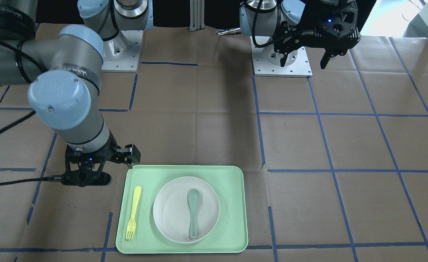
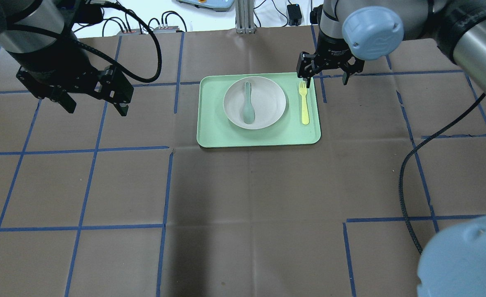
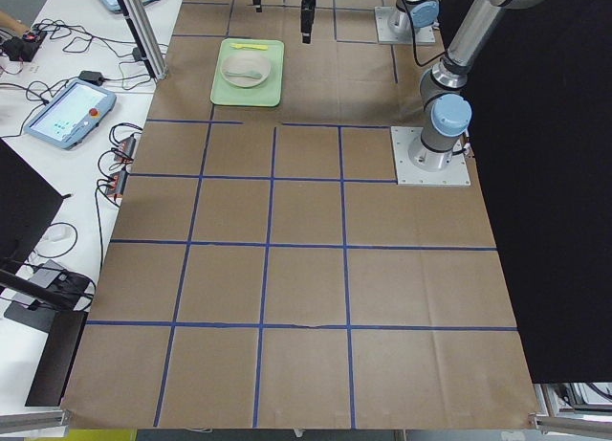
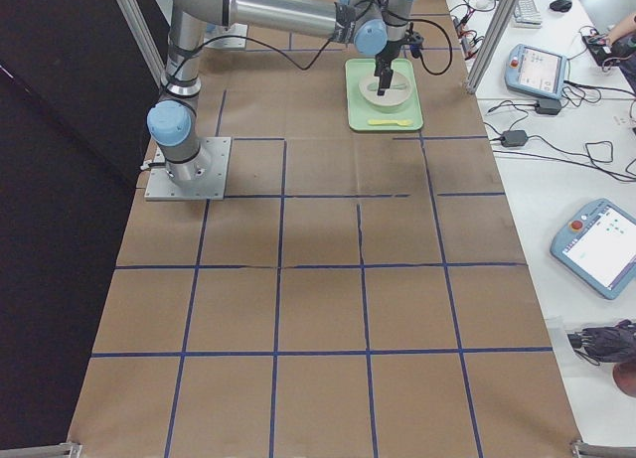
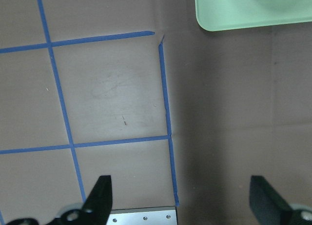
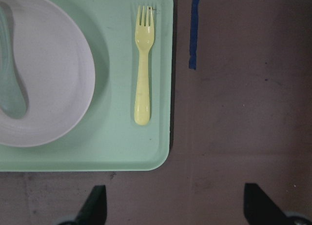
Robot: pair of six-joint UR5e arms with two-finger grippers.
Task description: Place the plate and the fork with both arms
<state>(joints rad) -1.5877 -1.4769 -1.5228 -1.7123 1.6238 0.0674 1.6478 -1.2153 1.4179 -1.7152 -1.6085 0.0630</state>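
The off-white plate (image 2: 267,103) lies in the middle of the pale-green tray (image 2: 259,139), with a grey-green spoon (image 2: 247,103) in it. The pale-yellow fork (image 2: 304,103) lies on the tray beside the plate, tines toward the far edge. My right gripper (image 2: 325,78) is open and empty, above the tray's near right corner by the fork's handle end. The right wrist view shows the fork (image 6: 143,73), the plate (image 6: 53,73) and the open gripper (image 6: 178,205). My left gripper (image 2: 96,107) is open and empty, well to the left of the tray, and it also shows in the left wrist view (image 5: 183,193).
The table is covered in brown paper with blue tape lines (image 2: 90,148). The arm base plates (image 1: 282,58) stand at the robot's side. Cables (image 2: 408,173) trail from the right arm. A tray corner (image 5: 234,10) shows in the left wrist view.
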